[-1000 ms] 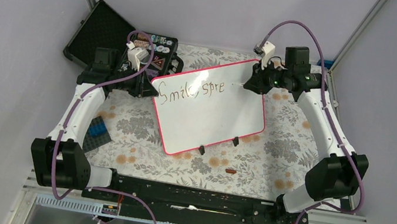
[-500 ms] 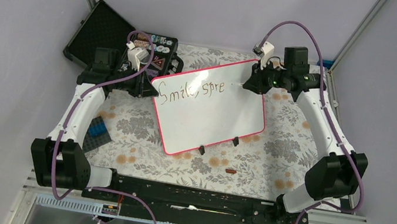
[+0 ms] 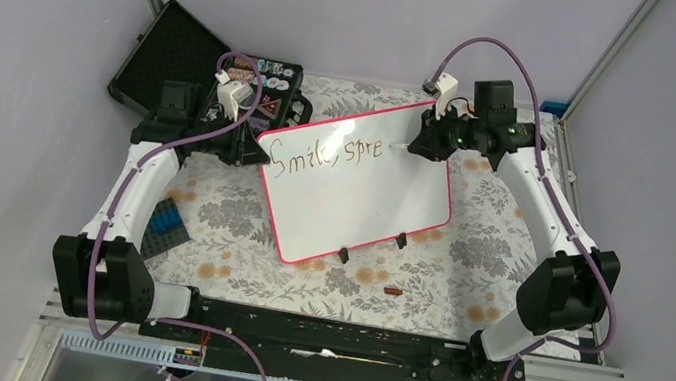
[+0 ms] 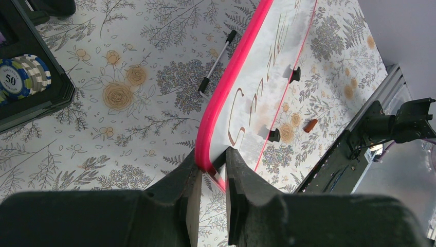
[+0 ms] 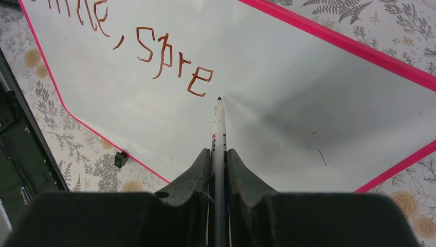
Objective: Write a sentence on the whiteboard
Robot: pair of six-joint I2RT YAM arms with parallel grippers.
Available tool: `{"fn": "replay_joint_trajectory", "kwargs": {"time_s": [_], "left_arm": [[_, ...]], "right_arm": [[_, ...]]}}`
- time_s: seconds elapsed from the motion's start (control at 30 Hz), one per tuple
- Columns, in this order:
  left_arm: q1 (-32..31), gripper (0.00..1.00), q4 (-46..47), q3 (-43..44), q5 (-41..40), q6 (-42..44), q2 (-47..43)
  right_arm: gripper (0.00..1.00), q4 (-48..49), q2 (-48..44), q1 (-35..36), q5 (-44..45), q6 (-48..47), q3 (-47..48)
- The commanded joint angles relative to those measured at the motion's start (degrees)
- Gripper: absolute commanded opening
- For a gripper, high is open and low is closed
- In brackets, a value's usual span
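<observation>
The sentence [image 3: 334,153] so far reads "Smile, spre". From above its letters are small, and in the right wrist view the first word is cut off at the top edge. In the left wrist view the writing lies at so shallow an angle that it cannot be read.

The whiteboard [image 3: 354,188] sits tilted in the middle of the top view, its two clip feet [image 3: 343,254] on the lower edge. The left pincer [image 4: 212,155] is narrowed on the board's pink rim at a corner. From above, the wrist housing hides that grip. The right pincer [image 5: 218,153] is clamped on a marker [image 5: 218,123], tip at the board just past the last "e".

The desk [image 3: 465,260] wears a floral cloth. A thin rod [image 4: 217,64] lies beside the board's rim, and a small brown piece [image 3: 392,290] lies below the board. At upper left an open black case [image 3: 168,49] holds poker chips [image 4: 23,77]. A dark studded plate [image 3: 165,225] lies at left. Pale lilac walls and metal posts close in the space.
</observation>
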Motion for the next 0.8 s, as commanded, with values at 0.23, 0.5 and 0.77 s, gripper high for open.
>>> {"fn": "replay_joint_trajectory", "kwargs": {"time_s": [0.23, 0.5, 0.77], "left_arm": [[-0.43, 0.0, 3.01, 0.18, -3.42, 3.35, -1.21], [-0.46, 0.0, 3.0, 0.1, -3.43, 3.35, -1.11], [-0.38, 0.0, 3.0, 0.11, -3.41, 3.44, -0.99]], "right_arm": [[0.0, 2.64, 2.03, 0.98, 1.55, 1.27, 3.34], [0.0, 2.55, 2.55, 2.01, 1.86, 1.28, 4.47], [0.0, 2.51, 2.47, 2.66, 2.4, 0.95, 3.42]]}}
